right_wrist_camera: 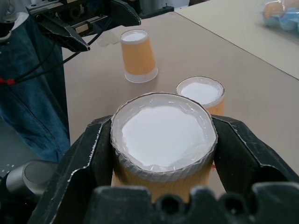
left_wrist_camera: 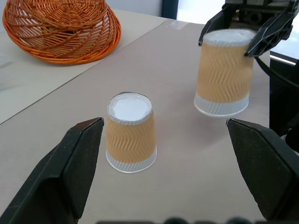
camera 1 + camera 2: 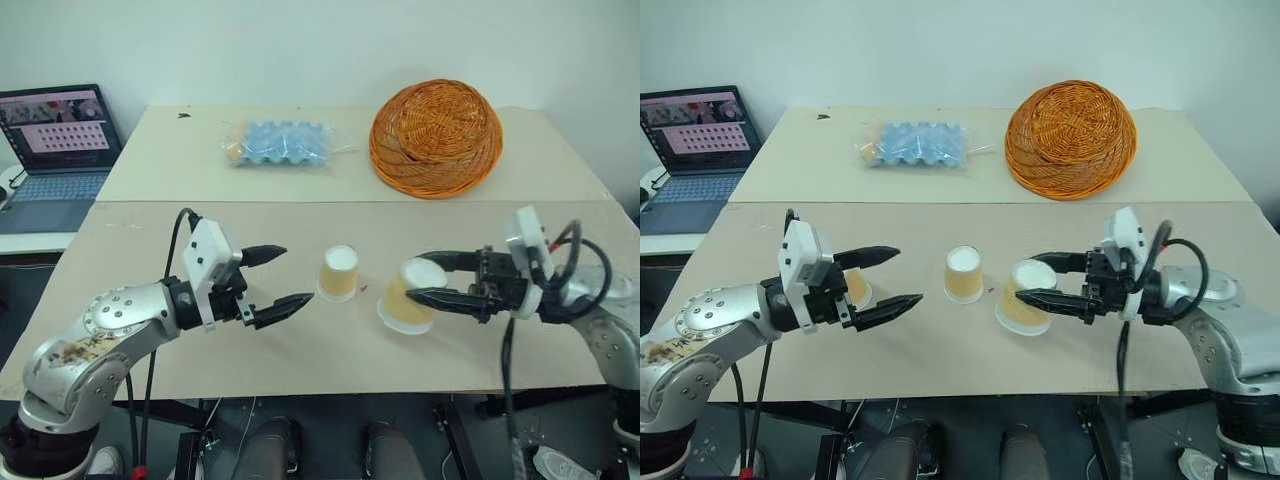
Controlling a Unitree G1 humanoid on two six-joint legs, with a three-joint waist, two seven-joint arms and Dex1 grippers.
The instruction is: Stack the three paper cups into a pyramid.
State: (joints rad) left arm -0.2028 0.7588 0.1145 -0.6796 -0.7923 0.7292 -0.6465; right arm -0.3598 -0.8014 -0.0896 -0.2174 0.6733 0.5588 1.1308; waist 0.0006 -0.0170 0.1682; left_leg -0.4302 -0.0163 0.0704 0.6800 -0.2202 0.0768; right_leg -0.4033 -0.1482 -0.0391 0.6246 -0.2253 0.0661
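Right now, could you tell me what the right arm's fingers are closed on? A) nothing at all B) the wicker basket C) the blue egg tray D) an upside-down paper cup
D: the right gripper has its black fingers clamped on either side of an upside-down paper cup, held tilted just off the table.

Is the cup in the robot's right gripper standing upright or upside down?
Upside down: the held cup shows its flat white base on top and wider rim below.
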